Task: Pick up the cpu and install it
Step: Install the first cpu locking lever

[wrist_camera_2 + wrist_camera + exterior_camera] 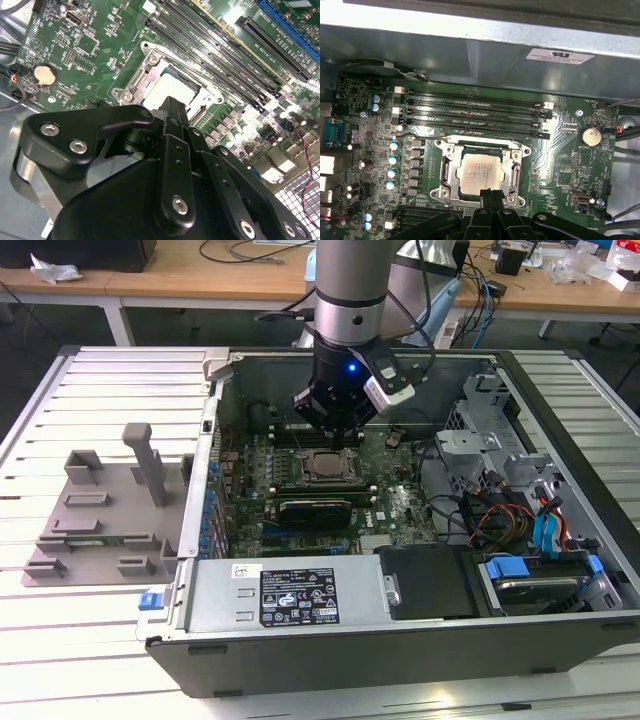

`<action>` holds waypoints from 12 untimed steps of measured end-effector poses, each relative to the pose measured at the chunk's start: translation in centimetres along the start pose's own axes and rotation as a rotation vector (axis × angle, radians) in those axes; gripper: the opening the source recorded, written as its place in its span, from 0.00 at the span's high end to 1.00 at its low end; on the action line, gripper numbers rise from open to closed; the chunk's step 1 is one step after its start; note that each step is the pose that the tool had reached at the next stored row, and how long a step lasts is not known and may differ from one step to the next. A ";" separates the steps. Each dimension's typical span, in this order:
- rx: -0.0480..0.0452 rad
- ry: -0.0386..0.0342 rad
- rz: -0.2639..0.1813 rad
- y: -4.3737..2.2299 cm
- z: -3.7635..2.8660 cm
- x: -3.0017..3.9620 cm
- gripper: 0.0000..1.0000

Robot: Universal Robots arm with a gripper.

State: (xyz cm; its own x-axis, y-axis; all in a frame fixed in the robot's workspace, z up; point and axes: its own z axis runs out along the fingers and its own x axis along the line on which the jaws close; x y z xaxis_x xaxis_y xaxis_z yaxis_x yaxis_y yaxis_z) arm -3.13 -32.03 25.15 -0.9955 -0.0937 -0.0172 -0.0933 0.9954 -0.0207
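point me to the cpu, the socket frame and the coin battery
cpu [479, 171], first wrist view, middle of its metal top plate
socket frame [446, 170], first wrist view, its metal side rail
coin battery [591, 135], first wrist view, centre of its face

Matt silvery metal cpu [479, 170], shiny metal socket frame [445, 171]

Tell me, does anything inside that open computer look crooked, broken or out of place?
Nothing stands out. The cpu lies square inside its socket frame, edges parallel to the rim, with the tool at one edge. No damage shows on the motherboard.
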 end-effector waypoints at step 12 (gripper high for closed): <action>0.0000 0.0000 0.000 0.00 -0.73 -0.01 0.89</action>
State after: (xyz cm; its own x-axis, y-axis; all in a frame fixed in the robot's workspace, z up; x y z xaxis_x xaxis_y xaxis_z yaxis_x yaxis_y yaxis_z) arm -3.14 -32.02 25.88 -0.9955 -0.0937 -0.0173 -0.0933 0.9954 -0.0207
